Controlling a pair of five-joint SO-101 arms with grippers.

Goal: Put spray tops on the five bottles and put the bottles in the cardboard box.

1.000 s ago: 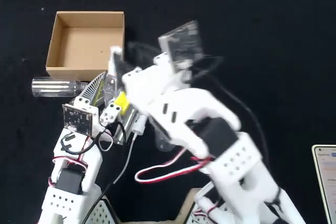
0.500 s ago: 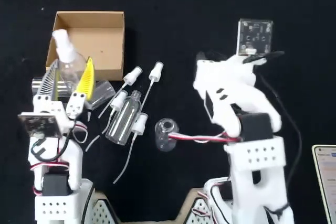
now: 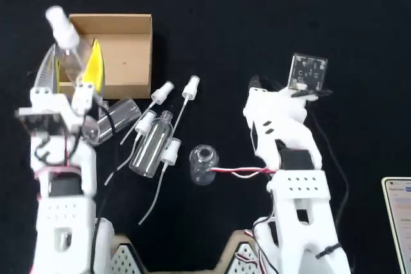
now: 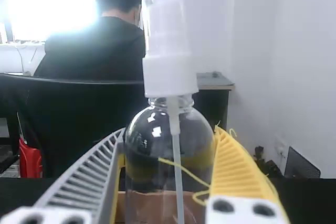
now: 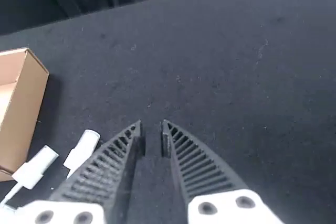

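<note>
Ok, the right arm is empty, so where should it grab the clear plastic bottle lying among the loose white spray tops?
Probably mid-body on the clear plastic bottle, coming from above and closing across its width: it lies flat, a cylinder, with white spray tops close beside it.

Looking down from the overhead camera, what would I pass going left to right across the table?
Capped bottle held up in the left gripper → clear bottle lying flat → uncapped bottle → right arm → screen at the edge.
</note>
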